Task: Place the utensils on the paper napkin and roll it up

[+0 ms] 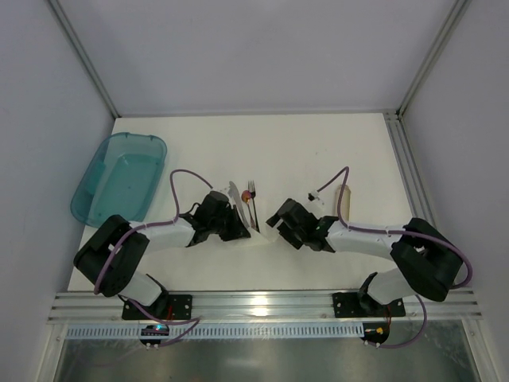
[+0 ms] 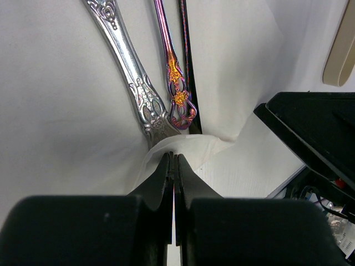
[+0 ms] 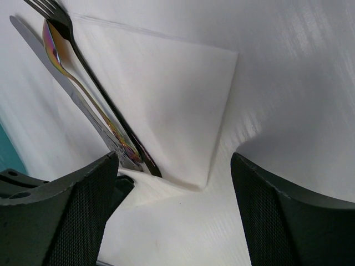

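Basically the thin white square paper napkin is light, limp and tears easily, so it is best taken at an edge and rolled snug over the stiff, slippery cutlery. It lies on the off-white table between the arms. The slim metal utensils — silvery knife, iridescent spoon, dark fork — lie side by side along one side of it. The left gripper is pressed together, pinching the raised near edge; the right gripper is spread wide over the near corner.

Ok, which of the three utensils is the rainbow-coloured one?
The spoon, lying on the napkin between the silver knife and the black fork: all of it shimmers purple, orange and gold.
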`<state>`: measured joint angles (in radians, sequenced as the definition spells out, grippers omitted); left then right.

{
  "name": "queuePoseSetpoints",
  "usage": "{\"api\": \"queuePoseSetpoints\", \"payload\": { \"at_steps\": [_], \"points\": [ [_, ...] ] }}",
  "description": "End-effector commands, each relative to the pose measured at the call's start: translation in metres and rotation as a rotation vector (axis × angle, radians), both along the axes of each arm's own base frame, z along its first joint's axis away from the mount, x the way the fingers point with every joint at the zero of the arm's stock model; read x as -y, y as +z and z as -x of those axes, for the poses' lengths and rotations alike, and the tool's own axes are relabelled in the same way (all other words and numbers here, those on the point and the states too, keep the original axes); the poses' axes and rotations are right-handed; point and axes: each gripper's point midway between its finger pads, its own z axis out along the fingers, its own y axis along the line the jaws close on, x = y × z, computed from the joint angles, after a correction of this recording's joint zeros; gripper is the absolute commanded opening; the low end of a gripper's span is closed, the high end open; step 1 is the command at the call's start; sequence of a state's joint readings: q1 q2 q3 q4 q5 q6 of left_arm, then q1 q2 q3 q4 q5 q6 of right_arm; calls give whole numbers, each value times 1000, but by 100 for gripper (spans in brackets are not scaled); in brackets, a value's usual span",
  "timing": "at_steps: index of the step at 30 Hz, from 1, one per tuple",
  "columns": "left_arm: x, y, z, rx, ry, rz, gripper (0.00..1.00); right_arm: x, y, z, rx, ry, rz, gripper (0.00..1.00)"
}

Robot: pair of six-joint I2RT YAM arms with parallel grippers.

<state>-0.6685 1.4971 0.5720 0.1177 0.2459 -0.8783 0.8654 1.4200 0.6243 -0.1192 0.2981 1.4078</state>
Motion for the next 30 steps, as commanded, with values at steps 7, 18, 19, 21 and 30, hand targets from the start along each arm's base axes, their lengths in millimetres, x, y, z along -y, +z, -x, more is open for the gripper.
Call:
{"api": "queuePoseSetpoints", "payload": {
  "at_steps": [7, 18, 19, 21, 30],
  "points": [
    [7, 7, -6, 46, -13, 24, 0, 2, -3, -20, 85, -83, -1, 83],
    [6, 8, -8, 51, -6, 20, 0, -31, 64, -37, 466, 158, -149, 84],
    [6, 7, -8, 50, -6, 19, 0, -33, 71, -37, 514, 193, -146, 84],
    [6, 7, -7, 49, -9, 19, 0, -39, 71, -30, 533, 256, -164, 84],
    [6, 6, -8, 46, -3, 15, 0, -55, 76, -20, 639, 477, -99, 83]
  ]
}}
